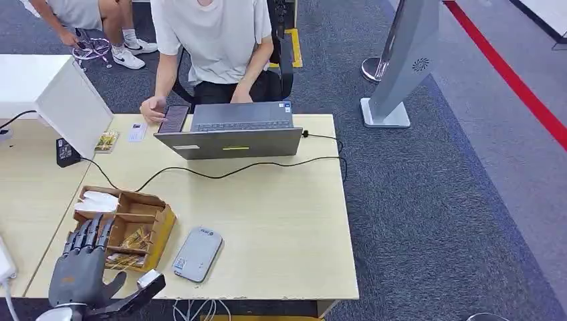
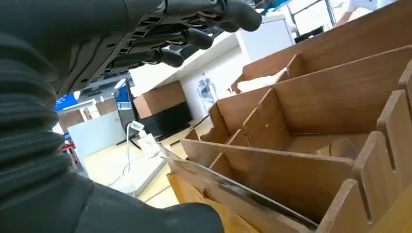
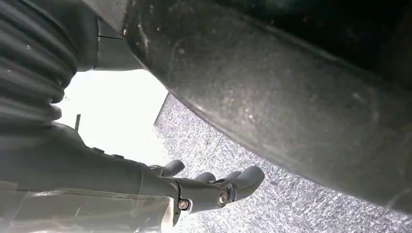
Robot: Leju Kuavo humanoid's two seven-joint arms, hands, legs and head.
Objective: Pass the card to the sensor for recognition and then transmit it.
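Reaching over the wooden divided box (image 1: 137, 221) at the near left corner of the worktop (image 1: 281, 221), left hand (image 1: 83, 267) poised with fingers (image 1: 87, 235) spread and straight, thumb out to the side, holding nothing. Hovering above the compartments, not yet down among them, going by the left wrist view, where the fingers (image 2: 194, 36) hang clear of the dividers (image 2: 272, 160).

Card supply apparently inside that box: yellowish packets or cards (image 1: 134, 239) lying in the nearer slots, something white in the far one. Exact card hard to pick out; a thin clear-edged sleeve (image 2: 233, 187) leaning against the front wall in the wrist view could be it, but cannot tell for sure.

Grey sensor pad (image 1: 196, 254) lying flat just beside the box, toward the worktop's middle. Person seated across, behind the laptop (image 1: 231, 134), presumably the one to receive the card.

Right hand (image 3: 194, 187) hanging low by the carpet, fingers open, holding nothing.

Doing this step well, probably: lowering between dividers without knocking the light box, pinching a single card by its upper edge, lifting straight up before swinging across to the pad.
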